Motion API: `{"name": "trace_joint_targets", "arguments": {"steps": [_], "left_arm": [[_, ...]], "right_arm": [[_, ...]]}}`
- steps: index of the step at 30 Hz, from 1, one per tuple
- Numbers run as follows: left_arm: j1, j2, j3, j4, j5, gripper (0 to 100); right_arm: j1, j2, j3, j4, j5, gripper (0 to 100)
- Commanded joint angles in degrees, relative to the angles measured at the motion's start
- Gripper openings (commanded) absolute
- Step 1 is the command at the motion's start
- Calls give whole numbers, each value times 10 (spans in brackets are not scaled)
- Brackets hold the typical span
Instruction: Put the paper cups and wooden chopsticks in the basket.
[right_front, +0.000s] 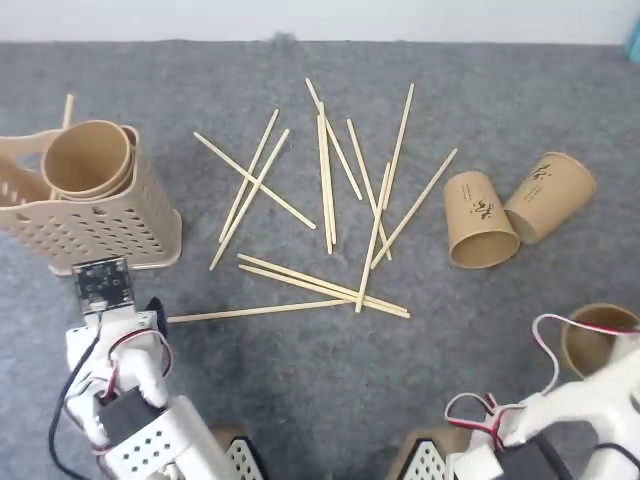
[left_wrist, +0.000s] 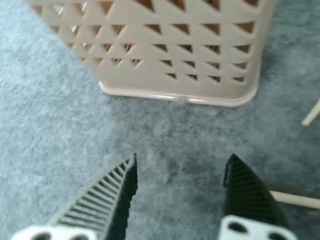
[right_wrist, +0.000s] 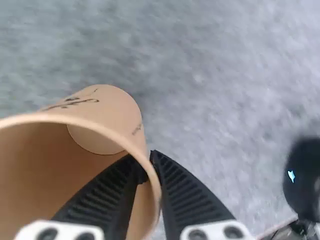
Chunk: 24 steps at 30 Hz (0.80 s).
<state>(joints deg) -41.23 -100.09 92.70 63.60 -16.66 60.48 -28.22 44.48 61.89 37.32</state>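
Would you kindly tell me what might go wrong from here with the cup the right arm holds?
The right jaws pinch only the thin rim of the paper cup, so it may twist or slip in transit. The basket already holds stacked cups, so another might seat crookedly. Loose chopsticks lie between cup and basket; a low carry may scatter them.

Grey carpet (right_front: 500, 80) everywhere you look, a short, fuzzy, felt-like pile covering the whole working surface, flat and even. Along the far edge it meets a pale white wall (right_front: 300, 18), just a thin strip of it. Tucked in the far right corner, a sliver of something blue (right_front: 635, 40). The light is soft and even, the shadows faint.
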Motion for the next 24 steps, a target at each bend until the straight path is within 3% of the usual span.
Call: {"name": "trace_joint_targets", "arguments": {"steps": [1, 6, 11, 17, 24], "left_arm": [[33, -4, -66, 34, -8, 268], [72, 76, -193, 92, -20, 268], [112, 331, -400, 185, -68, 268], [216, 583, -639, 340, -152, 268], [377, 658, -698, 368, -269, 268]], "right_arm": [[59, -30, -13, -9, 62, 8], [121, -24, -13, -41, 94, 8], [140, -22, -10, -56, 98, 8], [140, -22, 11, -61, 99, 8], [145, -22, 76, -131, 119, 8]]}}
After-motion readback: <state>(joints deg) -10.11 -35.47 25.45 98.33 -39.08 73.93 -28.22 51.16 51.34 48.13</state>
